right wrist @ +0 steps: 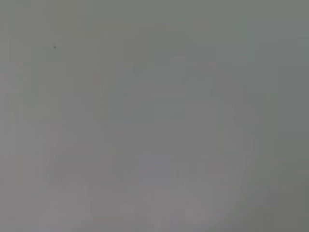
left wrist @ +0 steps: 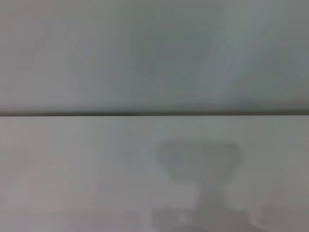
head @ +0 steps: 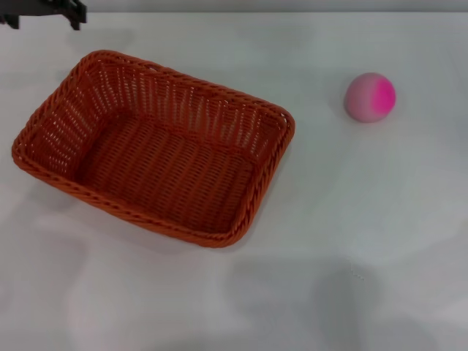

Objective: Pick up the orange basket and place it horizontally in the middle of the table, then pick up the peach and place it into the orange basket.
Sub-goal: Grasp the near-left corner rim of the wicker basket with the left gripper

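Nearest, only bare white table [head: 351,292], crossed by faint shadows. Farther back, left of centre: the orange basket [head: 153,150], upright, empty, turned at a slant instead of square to the table edge. Farther still, well apart to the right: the peach [head: 370,96], resting on the table. At the far left corner, a dark piece of the left gripper [head: 69,10], cut off by the frame edge; fingers impossible to judge, nothing visibly held. Right gripper nowhere in view. Probably the opening step: basket not yet straightened and centred. Next move calls for gripping the braided rim. Both wrist views: blank table surface only.
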`<state>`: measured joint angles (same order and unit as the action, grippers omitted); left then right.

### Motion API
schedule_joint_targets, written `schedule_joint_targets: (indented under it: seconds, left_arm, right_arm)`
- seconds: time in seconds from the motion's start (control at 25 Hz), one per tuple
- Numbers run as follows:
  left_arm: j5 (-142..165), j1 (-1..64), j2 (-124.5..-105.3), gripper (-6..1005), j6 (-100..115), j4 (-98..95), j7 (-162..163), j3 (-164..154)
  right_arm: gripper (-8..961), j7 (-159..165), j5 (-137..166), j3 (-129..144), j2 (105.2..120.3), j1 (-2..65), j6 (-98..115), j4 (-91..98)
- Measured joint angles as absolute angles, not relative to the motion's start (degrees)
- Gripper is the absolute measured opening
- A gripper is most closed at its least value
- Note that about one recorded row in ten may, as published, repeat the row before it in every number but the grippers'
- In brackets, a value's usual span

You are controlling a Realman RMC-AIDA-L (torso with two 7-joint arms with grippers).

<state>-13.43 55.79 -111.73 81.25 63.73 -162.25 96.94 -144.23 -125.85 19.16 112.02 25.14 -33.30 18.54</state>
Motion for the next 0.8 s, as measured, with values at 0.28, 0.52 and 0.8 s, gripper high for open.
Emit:
schedule_joint_targets:
  seconds: [0.28,0.52,0.8]
  left_arm:
    - [-15.5,56.3,-112.11,892,82.4,64.3,-162.2,95.3]
    - [-17.3,55.7,-112.27,891,84.2,64.3,-162.2,94.9]
    - [-18.1,55.0,-112.36,891,85.6,64.0,-162.2,94.4]
  right_arm:
    - [871,-144.2,-125.9,18.9,111.81,25.1,-33.3,18.5]
    - [871,-144.2,-126.0,18.7,111.65,25.1,-33.1,18.5]
    - [871,-144.2,-126.1,18.6,111.58,25.1,-33.1,18.5]
